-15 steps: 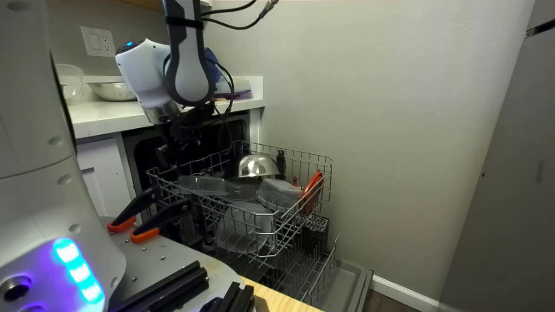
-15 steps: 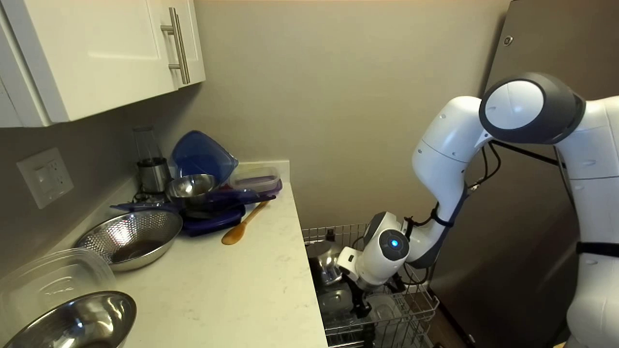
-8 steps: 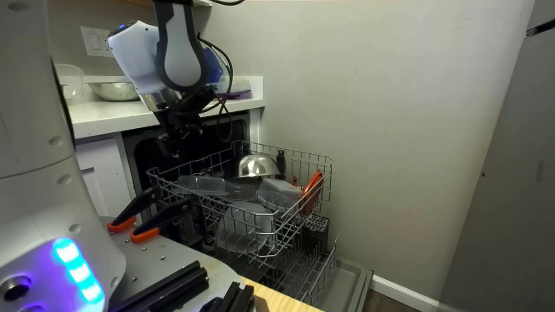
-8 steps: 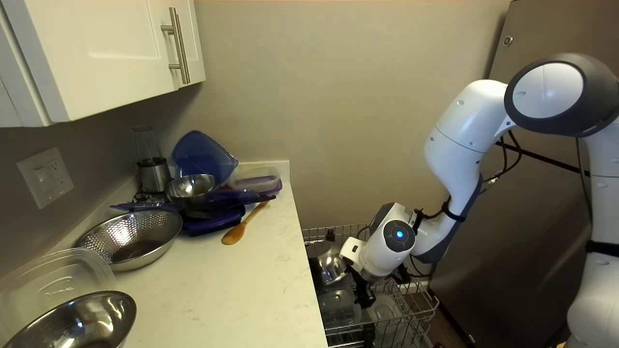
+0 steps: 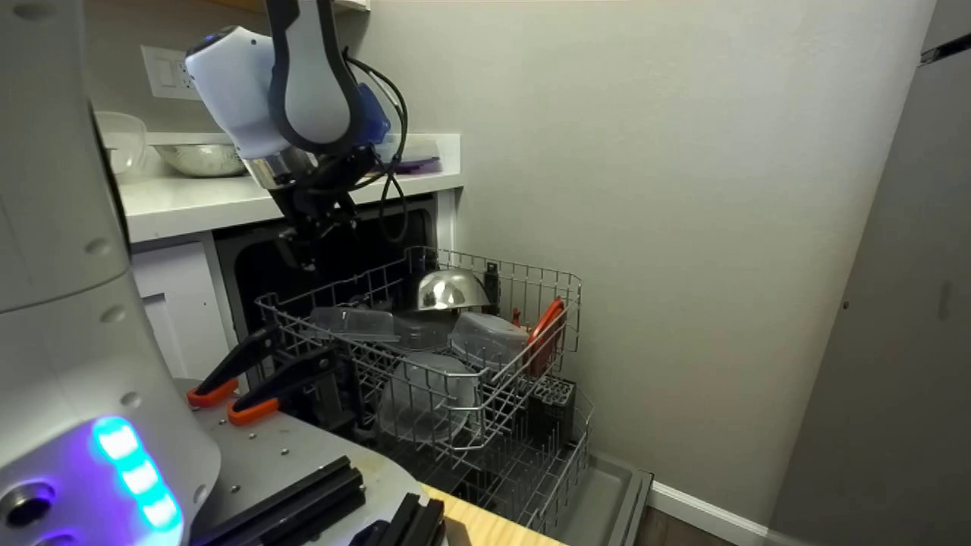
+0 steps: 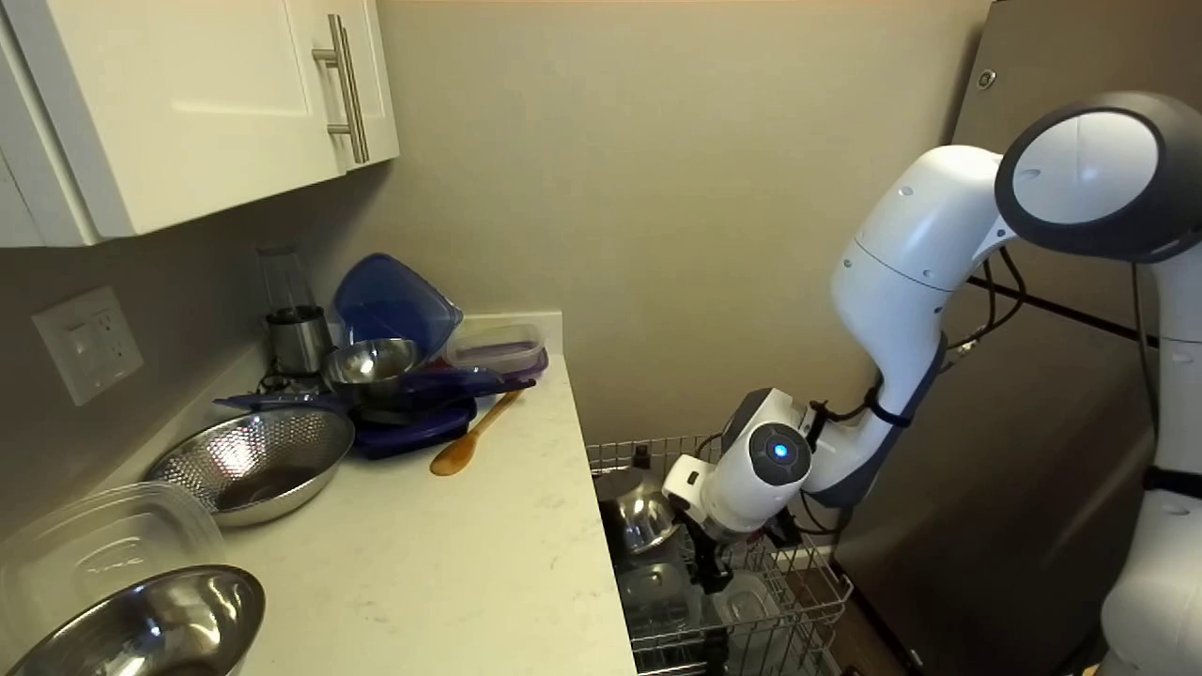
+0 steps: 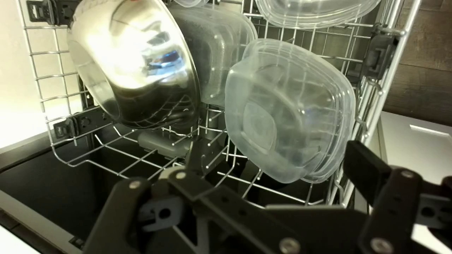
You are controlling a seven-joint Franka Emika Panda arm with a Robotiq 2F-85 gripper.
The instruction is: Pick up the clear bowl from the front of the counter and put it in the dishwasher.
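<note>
In the wrist view the clear bowl (image 7: 289, 109) rests tilted on its side in the upper wire rack of the dishwasher (image 5: 603, 497). An exterior view shows it (image 5: 353, 324) near the rack's inner end. My gripper (image 7: 270, 174) stands open behind the bowl, with no contact visible and nothing held. From outside, the gripper (image 5: 298, 254) hangs above the rack, below the level of the counter (image 5: 190, 201). In an exterior view the arm hovers over the rack, the gripper (image 6: 709, 575) beside the counter's edge and its fingers partly hidden.
A steel bowl (image 7: 134, 67) and another clear container (image 7: 215, 49) share the rack, with a red lid (image 5: 546, 334) at its outer end. Colander (image 6: 258, 465), wooden spoon (image 6: 460, 453) and blue dishware (image 6: 399, 305) stand on the counter. Clamps (image 5: 265, 387) flank the robot's base.
My gripper has risen from the rack, quickly at first and more slowly over the last half second. The bowls in the rack have not moved. The jaws have stayed open.
</note>
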